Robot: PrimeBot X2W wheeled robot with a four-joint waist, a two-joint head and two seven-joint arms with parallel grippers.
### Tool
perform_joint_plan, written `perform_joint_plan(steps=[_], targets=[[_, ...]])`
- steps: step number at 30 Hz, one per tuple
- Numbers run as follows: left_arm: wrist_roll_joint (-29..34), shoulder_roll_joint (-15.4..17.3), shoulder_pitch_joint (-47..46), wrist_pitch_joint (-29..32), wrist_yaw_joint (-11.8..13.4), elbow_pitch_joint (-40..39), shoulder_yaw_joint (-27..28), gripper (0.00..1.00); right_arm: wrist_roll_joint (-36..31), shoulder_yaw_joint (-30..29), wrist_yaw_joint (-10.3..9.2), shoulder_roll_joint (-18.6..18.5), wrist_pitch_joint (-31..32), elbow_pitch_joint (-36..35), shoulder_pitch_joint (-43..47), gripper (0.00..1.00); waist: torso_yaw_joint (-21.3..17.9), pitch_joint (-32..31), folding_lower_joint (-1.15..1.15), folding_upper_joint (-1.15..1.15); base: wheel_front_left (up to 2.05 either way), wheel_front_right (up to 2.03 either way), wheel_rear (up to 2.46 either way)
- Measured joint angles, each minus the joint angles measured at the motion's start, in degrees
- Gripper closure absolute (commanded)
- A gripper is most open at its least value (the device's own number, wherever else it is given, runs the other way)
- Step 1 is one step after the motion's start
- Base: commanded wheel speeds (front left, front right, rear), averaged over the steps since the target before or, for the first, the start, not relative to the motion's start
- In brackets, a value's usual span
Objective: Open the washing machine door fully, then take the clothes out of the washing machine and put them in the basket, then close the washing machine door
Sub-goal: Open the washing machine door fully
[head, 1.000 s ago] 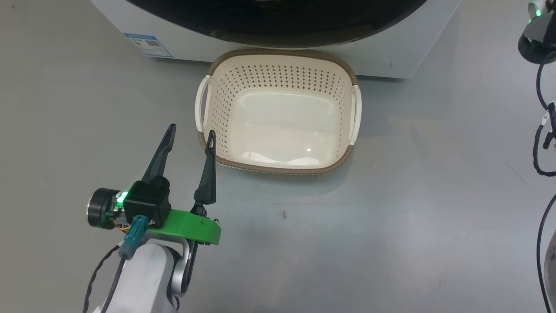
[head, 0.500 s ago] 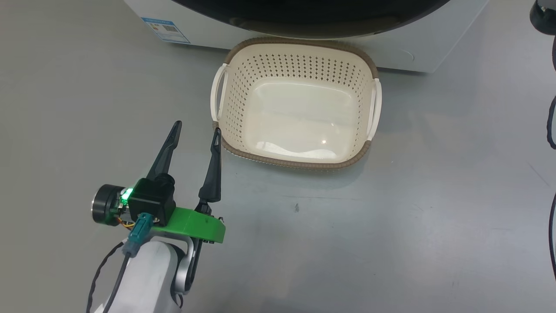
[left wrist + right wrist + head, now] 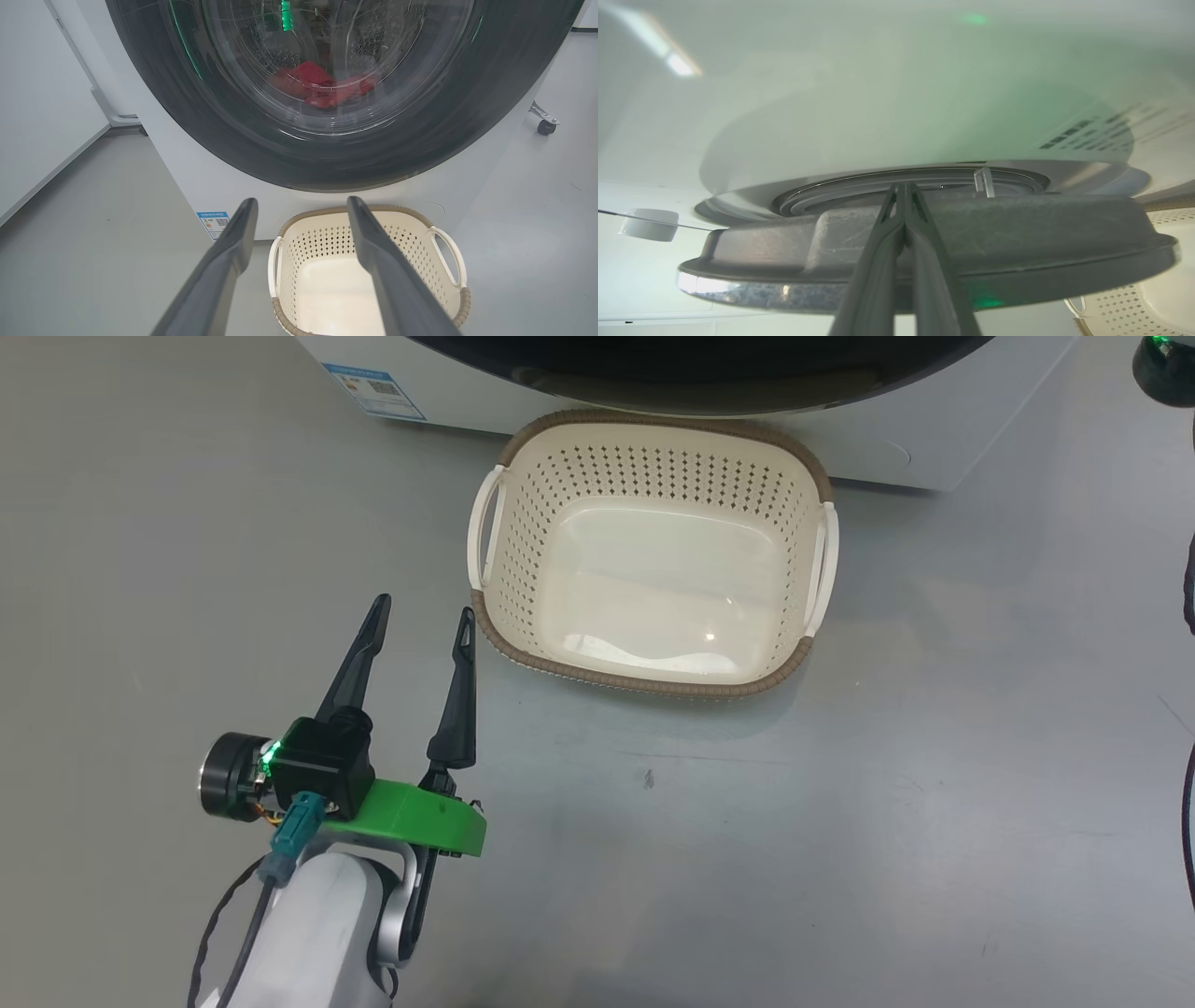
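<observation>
Grey floor point(image 3: 840, 859) carrying the white washing machine point(image 3: 187, 177), of which the head view caught the lower front point(image 3: 896, 448). The washing machine door point(image 3: 327, 158), a broad glossy black ring around a clear bowl window, covered the drum opening in the left wrist view; in the right wrist view its grey back and bright rim point(image 3: 1017, 242) appeared edge-on, with a grey ring in the white front point(image 3: 878, 93) visible beyond it. The cream basket point(image 3: 635, 683) stood empty on the floor, close against the foot of the machine, below the door point(image 3: 709, 373). The clothes point(image 3: 322, 86), red fabric, lay low in the drum behind the glass. The left gripper point(image 3: 421, 609) hung over the floor just beside the basket's near left corner, fingers spread apart and holding nothing, aimed towards the basket point(image 3: 322, 233) and the door. The right gripper point(image 3: 902, 186) had its fingers pressed together, tips at the door's back edge; contact could not be judged. A blue sticker point(image 3: 213, 221) marked the machine's lower left corner
</observation>
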Motion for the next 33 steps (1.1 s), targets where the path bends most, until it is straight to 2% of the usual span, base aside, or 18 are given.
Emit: perform_joint_plan(steps=[18, 33], targets=[[-0.60, -0.02, -0.03, 0.00, 0.00, 0.00, 0.55, 0.00, 2.26, 0.66, 0.09, -2.02, 7.01, 2.36, -0.50, 1.00, -0.26, -0.33, 0.00, 0.00, 0.00, 0.00, 0.00], [0.29, -0.05, -0.02, -0.01, 0.00, 1.51, 2.23, 0.00, 5.28, 1.62, 2.56, -1.01, 13.01, 3.38, 2.90, 1.00, -2.42, -2.60, 0.00, 0.00, 0.00, 0.00, 0.00]])
